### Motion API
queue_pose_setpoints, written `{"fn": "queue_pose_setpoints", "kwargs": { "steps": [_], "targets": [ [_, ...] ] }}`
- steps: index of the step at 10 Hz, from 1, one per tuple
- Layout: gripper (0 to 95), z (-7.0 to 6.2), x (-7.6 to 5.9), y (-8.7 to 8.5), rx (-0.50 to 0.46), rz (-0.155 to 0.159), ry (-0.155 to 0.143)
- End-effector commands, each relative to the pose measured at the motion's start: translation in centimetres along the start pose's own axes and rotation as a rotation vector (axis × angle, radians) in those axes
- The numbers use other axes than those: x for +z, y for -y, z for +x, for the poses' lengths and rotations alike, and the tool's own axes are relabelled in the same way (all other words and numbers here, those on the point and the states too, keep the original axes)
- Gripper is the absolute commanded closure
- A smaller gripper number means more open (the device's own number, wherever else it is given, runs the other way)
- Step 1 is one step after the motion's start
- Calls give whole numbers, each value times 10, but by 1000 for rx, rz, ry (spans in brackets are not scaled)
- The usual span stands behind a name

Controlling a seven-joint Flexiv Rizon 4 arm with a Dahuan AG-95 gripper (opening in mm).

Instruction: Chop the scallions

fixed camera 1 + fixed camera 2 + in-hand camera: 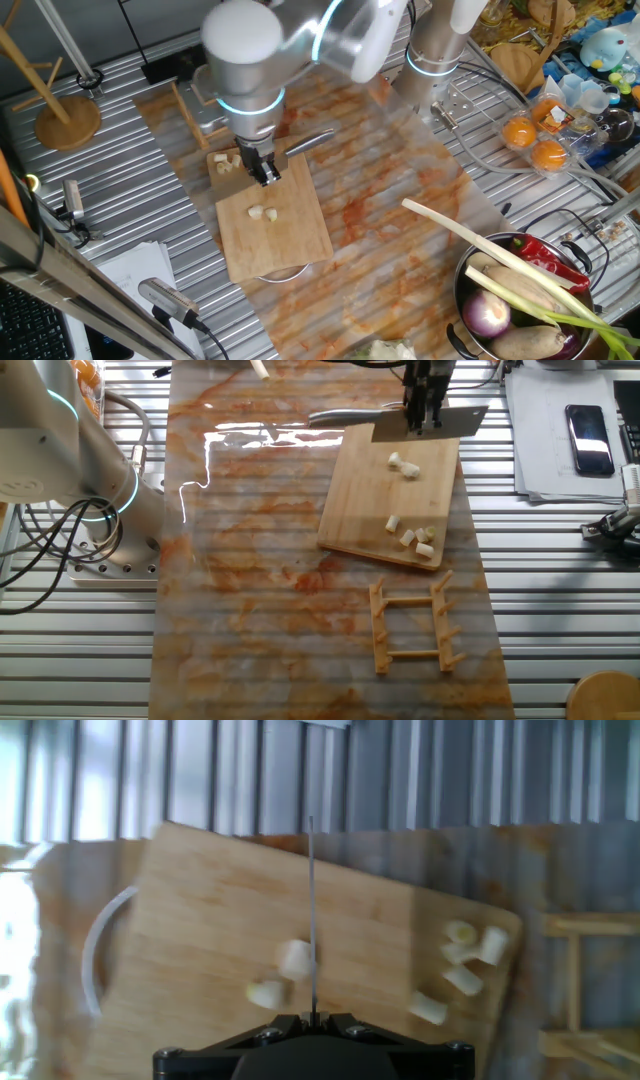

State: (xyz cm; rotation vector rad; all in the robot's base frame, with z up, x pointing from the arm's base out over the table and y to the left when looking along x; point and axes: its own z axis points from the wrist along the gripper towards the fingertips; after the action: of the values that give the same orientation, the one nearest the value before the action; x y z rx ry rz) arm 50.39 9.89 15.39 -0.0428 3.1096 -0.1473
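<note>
1. The gripper point(424, 422) hangs above the bamboo cutting board point(270, 235), its jaws pinched on a cleaver point(430, 424) whose steel handle sticks out to one side.
2. In the hand view the cleaver blade point(311, 920) shows edge-on as a thin dark line running down toward the board.
3. The scallions point(404, 464) lie on the board as short pale chunks: two sit together near the middle, just beside the blade line.
4. A second cluster of scallion pieces point(412, 534), four or so, lies near one corner of the board, apart from the first pair.
5. The board rests on an orange-streaked mat point(260, 560) over the ribbed metal table point(120, 210).
6. A small wooden rack point(412, 627) lies flat on the mat, just beside the board's corner.
7. A metal bowl point(470, 290) at the table's edge holds a purple onion point(488, 316), a red chili point(545, 257) and a long green-leaved stalk point(500, 258).
</note>
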Motion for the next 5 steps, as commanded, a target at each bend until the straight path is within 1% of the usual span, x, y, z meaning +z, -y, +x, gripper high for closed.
{"fn": "queue_pose_setpoints", "kwargs": {
  "steps": [1,2,4,5],
  "targets": [
    [950,3,0,13,14,13,19],
    [950,3,-1,14,9,12,34],
    [950,-6,-8,9,-41,17,43],
    [950,-7,-11,7,-72,32,45]
  ]
}}
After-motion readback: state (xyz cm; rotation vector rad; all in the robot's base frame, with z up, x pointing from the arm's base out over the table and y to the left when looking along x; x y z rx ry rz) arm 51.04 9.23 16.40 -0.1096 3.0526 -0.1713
